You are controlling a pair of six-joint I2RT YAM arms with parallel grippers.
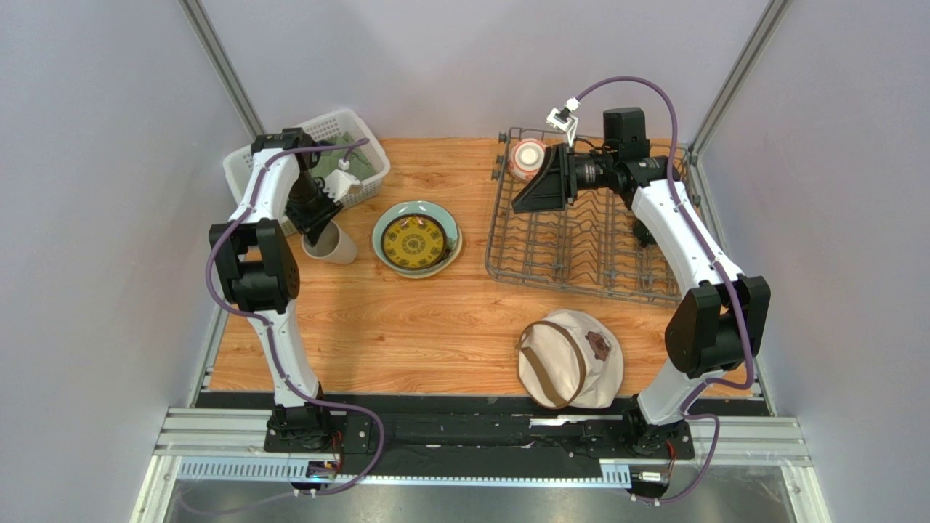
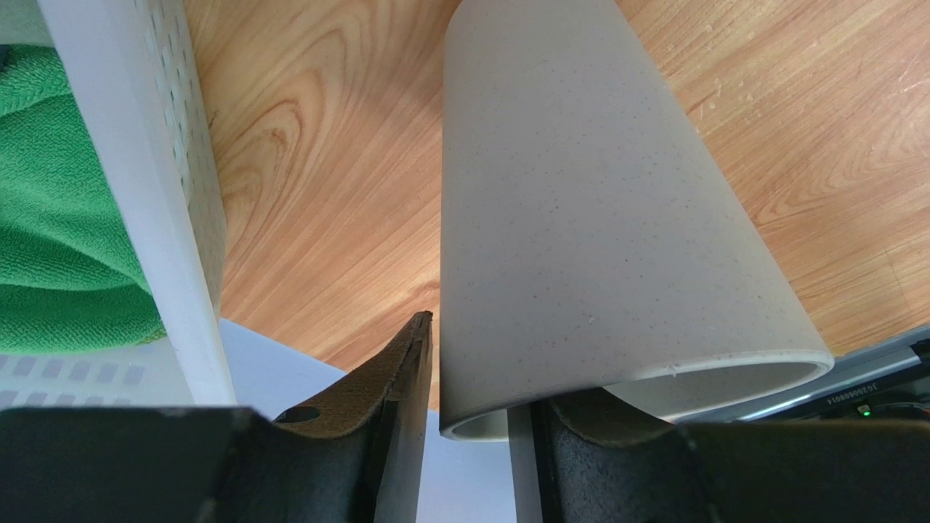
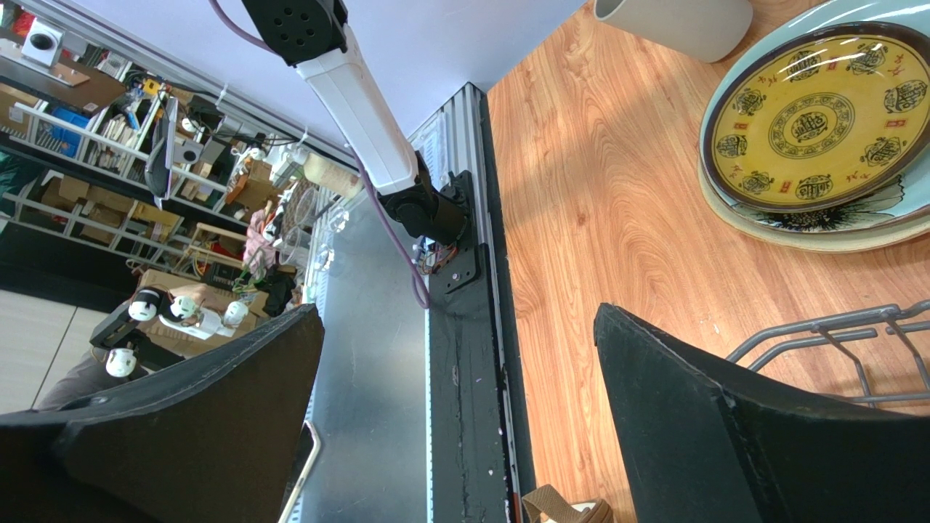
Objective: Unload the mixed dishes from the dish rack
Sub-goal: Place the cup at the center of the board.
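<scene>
- Wooden surface (image 1: 437, 316) with grey walls around it, both arm bases bolted along the 6 o'clock edge.
- dish rack (image 1: 589, 262) sat over at 2 o'clock, and its tines looked pretty much bare from above.
- Only dish I could spot in it was the red-orange-and-white patterned bowl (image 1: 528, 159), tucked in the rack's 11 o'clock corner.
- right claw (image 3: 456, 327) hovered just at the bowl's 5 o'clock, fingers spread wide, nothing between them.
- beige tumbler (image 2: 589, 218) stood on the wood at roughly 10 o'clock, right beside the white basket (image 1: 246, 163) with the green cloth (image 2: 55, 218) in it.
- left claw (image 2: 472, 376) straddled the tumbler's rim, one finger outside the wall and one inside. The wrist view showed a thin sliver of gap at the outer finger, so it looked barely parted, not squeezing.
- Plates were stacked at the tumbler's 3 o'clock: small dark yellow-patterned plate (image 1: 414, 240) on top, with the cream plate (image 3: 786, 234) and pale green plate (image 1: 381, 229) peeking out underneath.
- Round beige hat (image 1: 570, 357) lay at 5 o'clock, near the right arm's base.
</scene>
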